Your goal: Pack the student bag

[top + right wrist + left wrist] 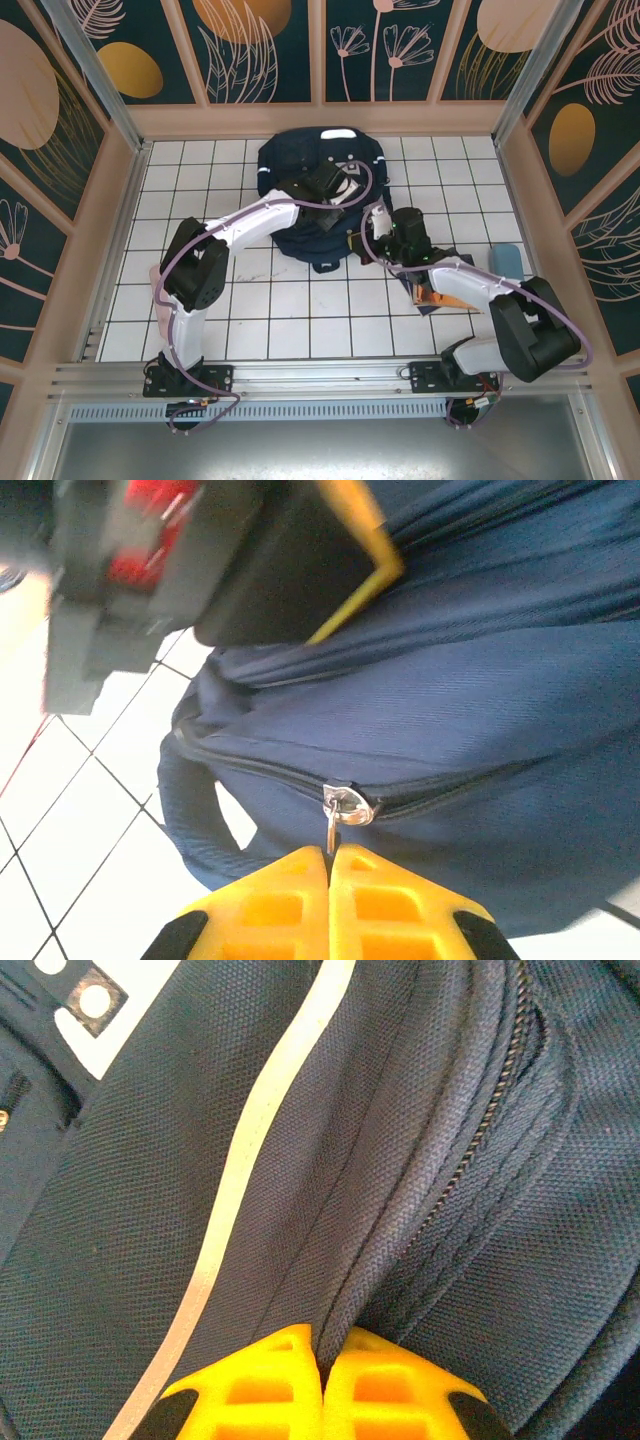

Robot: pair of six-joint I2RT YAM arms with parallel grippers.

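Observation:
The student bag (285, 160), dark navy with a thin white stripe (240, 1160), lies at the middle back of the tiled table. My left gripper (345, 190) rests on top of it. In the left wrist view the yellow fingers of the left gripper (322, 1345) are shut on a raised fold of the bag's fabric (345, 1290), beside a closed zipper (480, 1130). My right gripper (365, 243) is at the bag's near right edge. In the right wrist view the right gripper (328, 852) is shut on the ring of the silver zipper pull (346, 806).
An orange item (450, 295) lies under my right forearm, and a light blue object (505, 260) sits near the right wall. The left arm's dark wrist housing (200, 560) hangs close above the bag in the right wrist view. White tiles (300, 310) stretch in front of the bag.

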